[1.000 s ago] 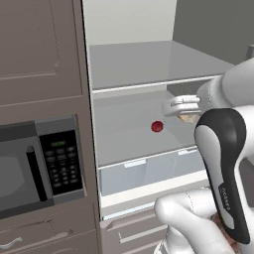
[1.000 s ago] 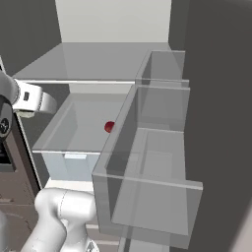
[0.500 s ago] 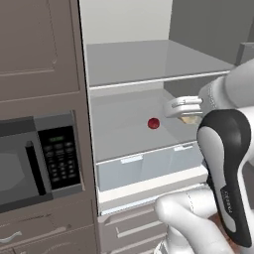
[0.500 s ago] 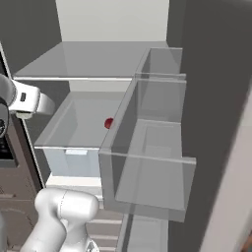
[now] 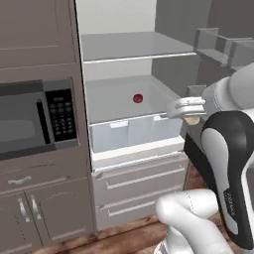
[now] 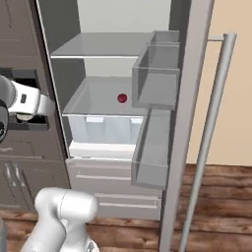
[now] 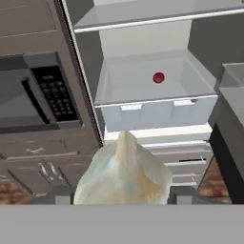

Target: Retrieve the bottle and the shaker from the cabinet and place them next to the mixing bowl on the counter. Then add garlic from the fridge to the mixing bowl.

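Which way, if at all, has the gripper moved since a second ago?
Yes. The gripper, jaws closed on the garlic, has drawn back from the fridge: now farther from the small red thing inside.

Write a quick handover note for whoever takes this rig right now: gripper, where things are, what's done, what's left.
Gripper: shut on the pale, papery garlic bulb, held in front of the open fridge.
A small red round item lies on a translucent shelf in the fridge.
Black-panelled microwave is left of the fridge.
Done: garlic picked up.
Left: carry it to the mixing bowl and drop it in.
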